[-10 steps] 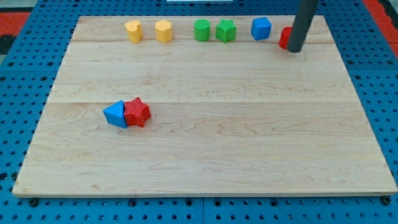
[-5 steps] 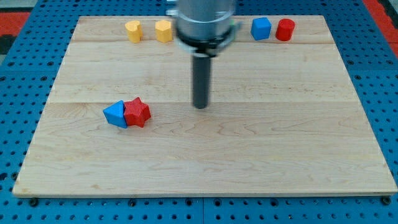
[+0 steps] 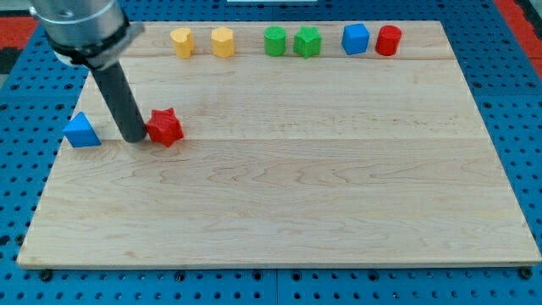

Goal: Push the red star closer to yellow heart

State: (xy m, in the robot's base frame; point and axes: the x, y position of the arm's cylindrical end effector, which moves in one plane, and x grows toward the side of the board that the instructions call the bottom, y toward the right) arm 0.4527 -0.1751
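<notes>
The red star (image 3: 166, 127) lies on the wooden board at the view's left, a little above the middle. My tip (image 3: 134, 138) stands right against the star's left side, between it and the blue triangle (image 3: 81, 130), which sits near the board's left edge. The yellow heart (image 3: 181, 41) is in the row along the view's top, well above the star and slightly to its right. A second yellow block (image 3: 222, 41) stands just right of the heart.
The top row also holds a green cylinder (image 3: 274, 41), a green block (image 3: 307, 41), a blue block (image 3: 356, 38) and a red cylinder (image 3: 388, 40). The board (image 3: 339, 186) rests on a blue pegboard.
My tip swept from the top right across the board to the left. The blue triangle and red star, which touched, are apart: the triangle slid left, the star moved up and left.
</notes>
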